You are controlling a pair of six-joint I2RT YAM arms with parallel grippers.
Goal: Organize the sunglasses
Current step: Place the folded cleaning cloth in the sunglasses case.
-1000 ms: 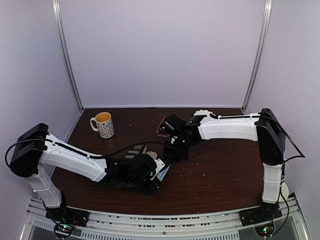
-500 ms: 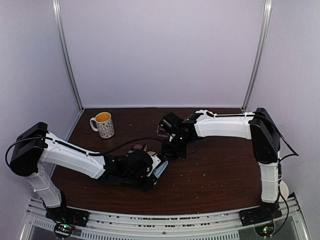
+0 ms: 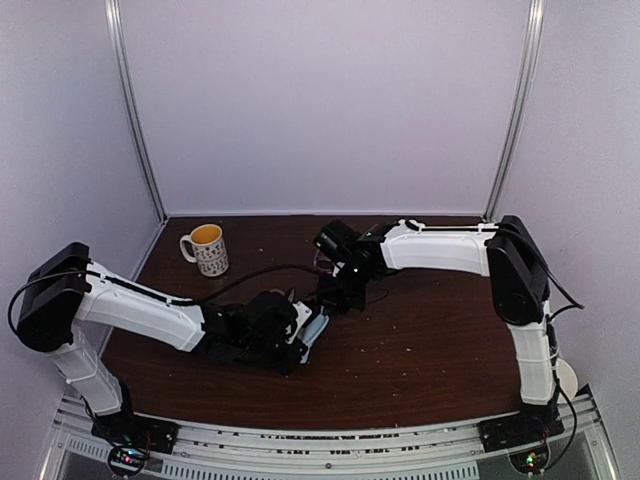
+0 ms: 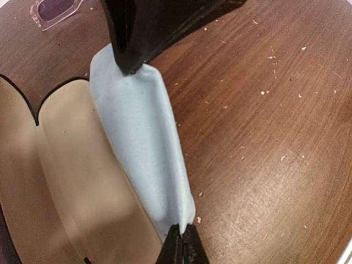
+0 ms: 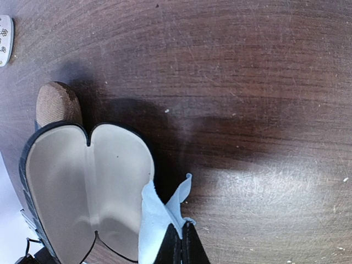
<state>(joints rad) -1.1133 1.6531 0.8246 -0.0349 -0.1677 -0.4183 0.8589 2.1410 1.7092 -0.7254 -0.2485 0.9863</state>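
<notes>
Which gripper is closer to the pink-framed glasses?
Right. The right gripper, pinching the far end of the light blue cloth, sits near the pink-framed glasses; the left gripper pinches its opposite end, farther off.

Table [image 3: 440,335]: mug [image 3: 205,249], open case [image 5: 82,181], pink glasses [image 4: 55,10]

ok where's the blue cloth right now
Mid-table in the top view, the blue cloth is stretched between the left gripper and right gripper, beside the open case.
</notes>
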